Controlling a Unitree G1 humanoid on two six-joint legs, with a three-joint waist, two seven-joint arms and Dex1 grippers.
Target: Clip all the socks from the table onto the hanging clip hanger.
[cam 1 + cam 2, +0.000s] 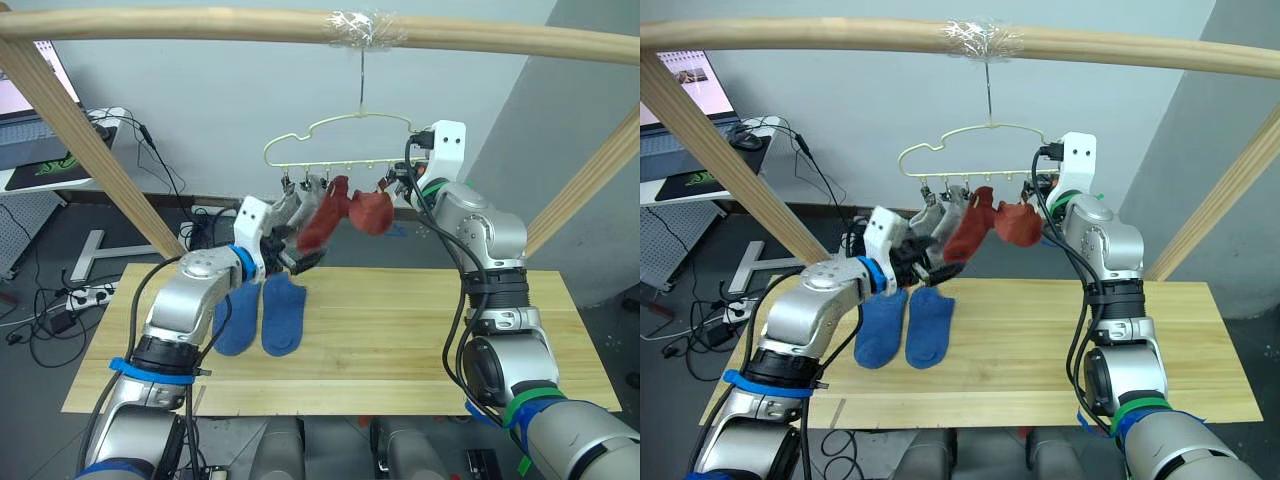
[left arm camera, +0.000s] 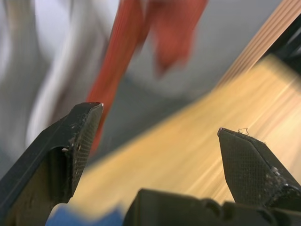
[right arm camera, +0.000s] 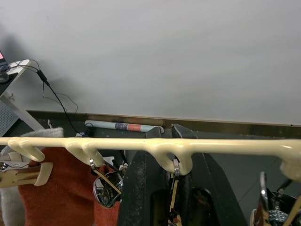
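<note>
The pale-yellow clip hanger (image 1: 330, 164) hangs by its hook from the top pole. Two light grey socks (image 1: 300, 205) and two rust-red socks (image 1: 322, 228) (image 1: 372, 212) dangle from its clips. Two blue socks (image 1: 240, 318) (image 1: 283, 315) lie side by side on the left part of the table (image 1: 400, 330). My left gripper (image 1: 300, 258) is open and holds nothing, just below the grey socks and beside the lower red one. My right gripper (image 3: 165, 134) is raised at the hanger's right end. Its fingers are closed on a metal clip (image 3: 174, 188) under the bar (image 3: 225, 145).
A round wooden pole (image 1: 200, 22) runs across the top, carried by slanted poles on the left (image 1: 90, 140) and right (image 1: 590, 180). A desk with a laptop (image 1: 30, 140) stands at the back left, with cables (image 1: 80, 295) on the floor below.
</note>
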